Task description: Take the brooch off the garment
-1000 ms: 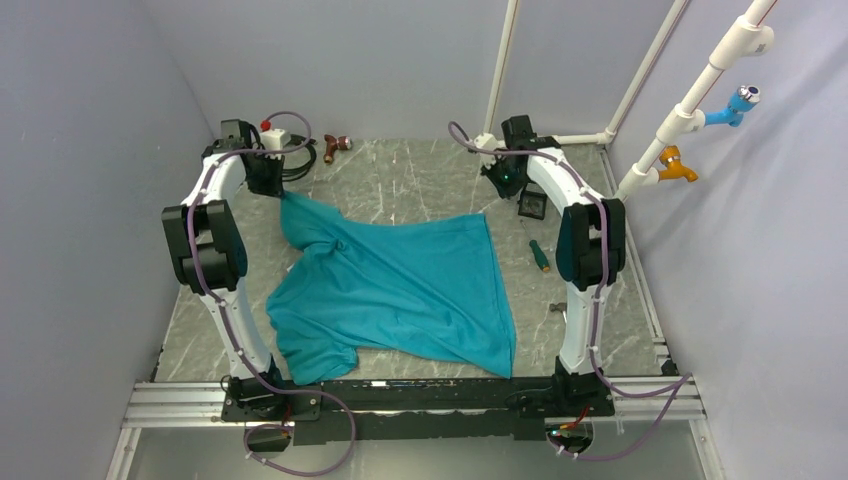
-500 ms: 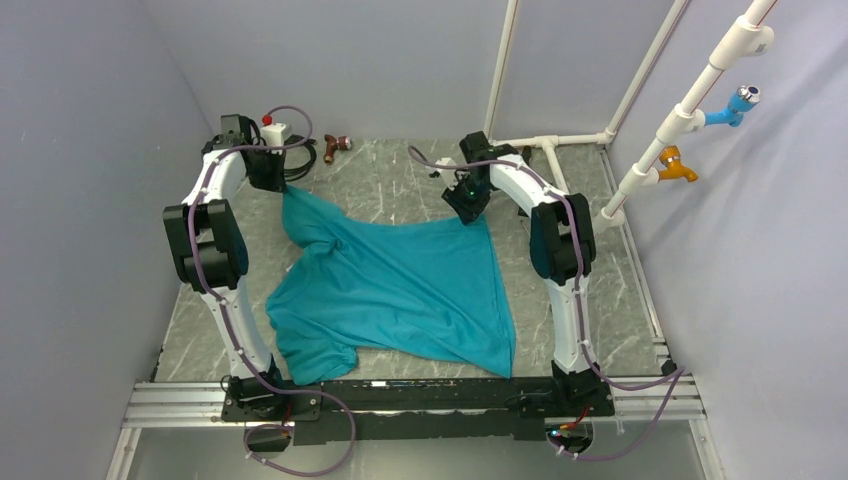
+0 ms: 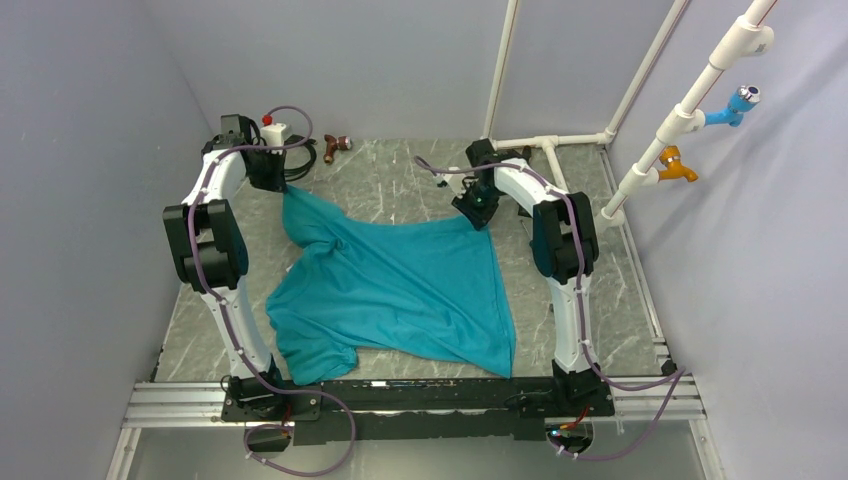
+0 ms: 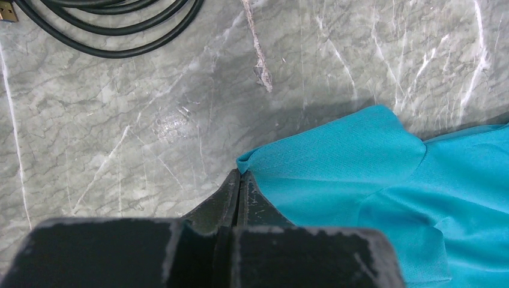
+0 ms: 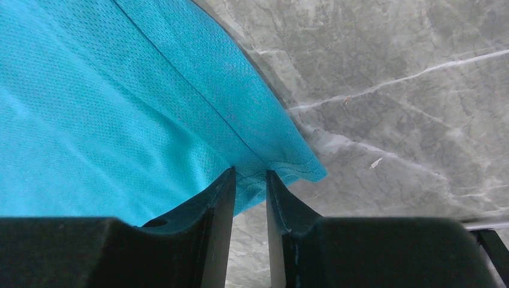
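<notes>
The teal-blue garment (image 3: 400, 280) lies spread across the middle of the marble table. My left gripper (image 3: 280, 192) is shut on its far left corner, which the left wrist view shows pinched between the jaws of the gripper (image 4: 240, 174), with the fabric (image 4: 360, 156) trailing to the right. My right gripper (image 3: 480, 214) is at the shirt's far right corner. In the right wrist view the gripper (image 5: 249, 174) is open by a narrow gap, with the hemmed corner of the shirt (image 5: 120, 102) between the tips. The brooch does not show in any view.
A coiled black cable (image 3: 297, 160) sits at the back left; the cable also shows in the left wrist view (image 4: 108, 24). A reddish-brown tap (image 3: 335, 147) lies beside it. White pipes (image 3: 560, 140) run along the back right.
My right arm has swung left from the back right of the table to the shirt's far right corner. The left arm and the shirt have not moved.
</notes>
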